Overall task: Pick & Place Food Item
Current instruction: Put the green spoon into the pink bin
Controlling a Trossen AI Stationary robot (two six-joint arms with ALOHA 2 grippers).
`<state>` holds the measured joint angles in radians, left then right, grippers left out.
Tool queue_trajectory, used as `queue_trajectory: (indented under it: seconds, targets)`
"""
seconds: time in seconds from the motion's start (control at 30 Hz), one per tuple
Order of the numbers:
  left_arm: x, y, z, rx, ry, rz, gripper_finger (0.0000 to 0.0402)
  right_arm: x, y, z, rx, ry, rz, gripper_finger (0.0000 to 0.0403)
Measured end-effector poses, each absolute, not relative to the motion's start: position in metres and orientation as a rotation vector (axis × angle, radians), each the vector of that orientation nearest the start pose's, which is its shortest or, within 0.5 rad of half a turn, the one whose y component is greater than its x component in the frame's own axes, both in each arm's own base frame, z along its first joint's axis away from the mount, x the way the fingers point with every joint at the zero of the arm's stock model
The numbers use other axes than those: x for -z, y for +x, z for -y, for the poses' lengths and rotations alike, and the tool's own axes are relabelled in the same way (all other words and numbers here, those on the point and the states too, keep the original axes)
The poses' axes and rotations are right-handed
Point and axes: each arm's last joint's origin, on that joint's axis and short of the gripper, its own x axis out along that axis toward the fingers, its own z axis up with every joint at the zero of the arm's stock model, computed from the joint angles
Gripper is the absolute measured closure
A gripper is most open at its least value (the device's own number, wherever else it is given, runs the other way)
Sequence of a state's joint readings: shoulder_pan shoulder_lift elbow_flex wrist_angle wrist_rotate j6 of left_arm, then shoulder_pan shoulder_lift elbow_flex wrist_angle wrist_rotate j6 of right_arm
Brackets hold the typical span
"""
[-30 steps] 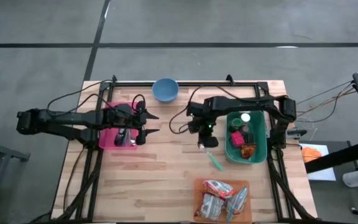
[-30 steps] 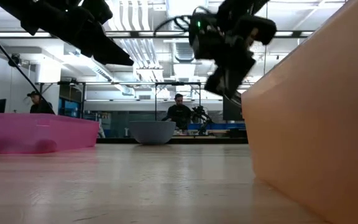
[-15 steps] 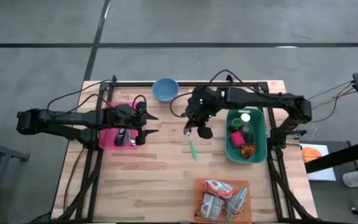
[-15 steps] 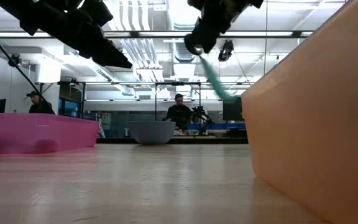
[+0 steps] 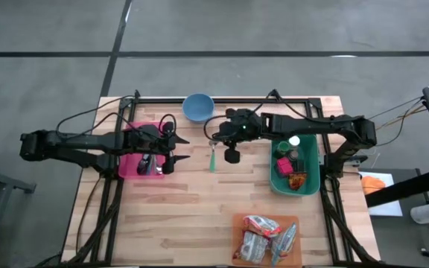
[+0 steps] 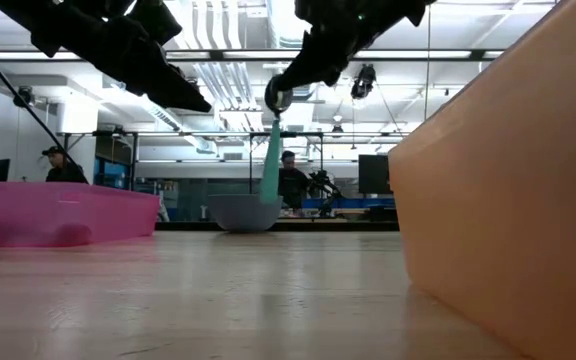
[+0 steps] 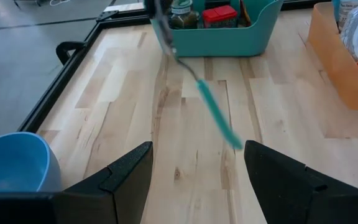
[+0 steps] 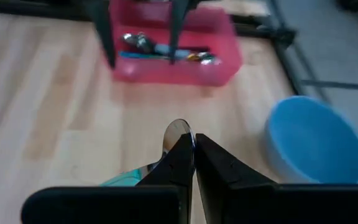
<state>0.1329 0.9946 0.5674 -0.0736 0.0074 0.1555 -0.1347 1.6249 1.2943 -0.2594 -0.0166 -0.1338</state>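
Observation:
My right gripper (image 5: pixel 216 143) is shut on a utensil with a teal handle (image 5: pixel 212 159) and a metal head, held above the table's middle between the blue bowl (image 5: pixel 198 106) and the teal bin (image 5: pixel 304 182). In the low view the handle (image 6: pixel 270 168) hangs well above the tabletop. My left gripper (image 5: pixel 184 148) stands open, its fingers apart with nothing between them, by the pink tray (image 5: pixel 129 165), which holds other utensils (image 8: pixel 166 53). Wrapped food packets (image 5: pixel 263 237) lie in an orange tray (image 5: pixel 238 223) at the near edge. My right gripper pinches the utensil's metal end (image 8: pixel 178 132) between its two shut fingertips. The fingers slant downward, coming from the table's right side. The teal handle (image 7: pixel 216 115) hangs below the fingers, lifted clear of the table.
The teal bin holds jars and packets (image 5: pixel 283 165). A black frame (image 5: pixel 222 99) runs along the table's far edge and sides. Bare wood (image 5: pixel 192 216) lies between the pink tray and the orange tray. People (image 6: pixel 288 185) stand in the room beyond the table.
My right gripper has risen and gone from beside the teal bin toward the table's left and far edge, tipping up from pointing steeply down. It stayed shut on the utensil, whose teal handle swung along and now hangs nearly straight down.

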Motion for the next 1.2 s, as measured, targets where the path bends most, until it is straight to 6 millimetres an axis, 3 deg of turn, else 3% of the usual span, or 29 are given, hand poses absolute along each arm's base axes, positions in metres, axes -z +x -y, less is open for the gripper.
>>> queue_trajectory:
  seconds: [0.3, 0.53, 0.77, 1.2]
  targets:
    - [-0.231, 0.207, -0.027, -0.083, 0.117, -0.508, 0.0146, -0.284, 0.37, 0.017, 0.182, -0.219, -0.43, 0.0394]
    - [-0.231, 0.207, -0.027, -0.084, 0.117, -0.508, 0.0146, -0.273, 0.369, -0.001, 0.239, -0.221, -0.257, 0.0394]
    - [-0.232, 0.207, -0.027, -0.083, 0.117, -0.508, 0.0146, -0.259, 0.364, -0.002, 0.248, -0.227, -0.176, 0.0394]
    - [-0.231, 0.207, -0.027, -0.084, 0.117, -0.509, 0.0146, -0.267, 0.364, -0.002, 0.277, -0.27, -0.101, 0.0394]
